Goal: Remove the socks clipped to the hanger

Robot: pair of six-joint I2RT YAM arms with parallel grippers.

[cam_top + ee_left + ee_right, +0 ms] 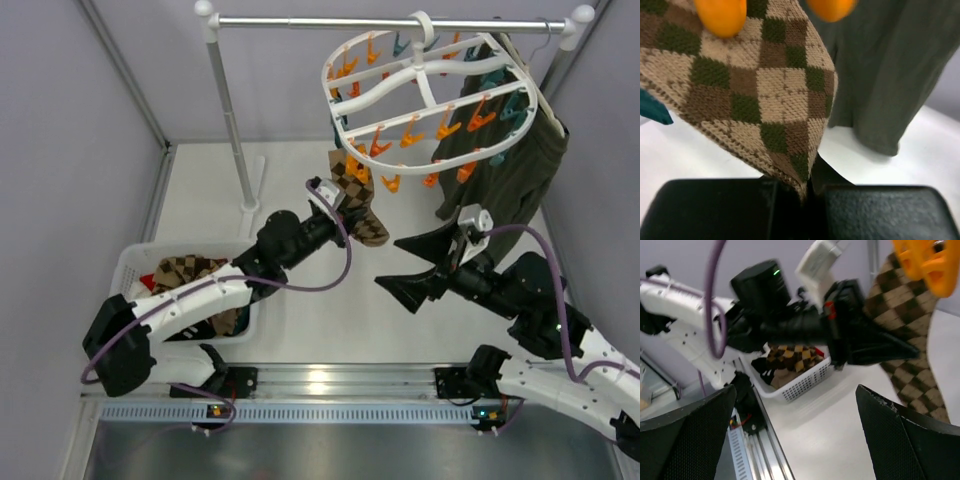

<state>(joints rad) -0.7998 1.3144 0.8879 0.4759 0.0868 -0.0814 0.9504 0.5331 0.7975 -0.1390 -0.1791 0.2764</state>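
One large white hanger point(428, 78) up at 12 o'clock in the top view, hooked over a rail point(300, 21). Beside it, toward 2 o'clock, an olive garment point(510, 170), not part of the job. Down at 8 o'clock, a white basket point(135, 262) with argyle socks point(185, 270) lying inside. Near the centre, one more argyle sock point(370, 225) dangling from the hanger's 7 o'clock rim, held at the top by orange clips point(720, 17). Left gripper point(807, 187) pinched on that sock's middle, fingers pressed together with the knit between them. Right gripper point(415, 268) toward 4 o'clock, fingers spread wide, holding nothing.

Likely light, limp and stretchy, so probably bound to lengthen under a pull before slipping the clip; no risk of breakage. Probably better taken close under the clip than at the tip, then drawn straight down, perhaps with the idle gripper steadying the frame against swinging.
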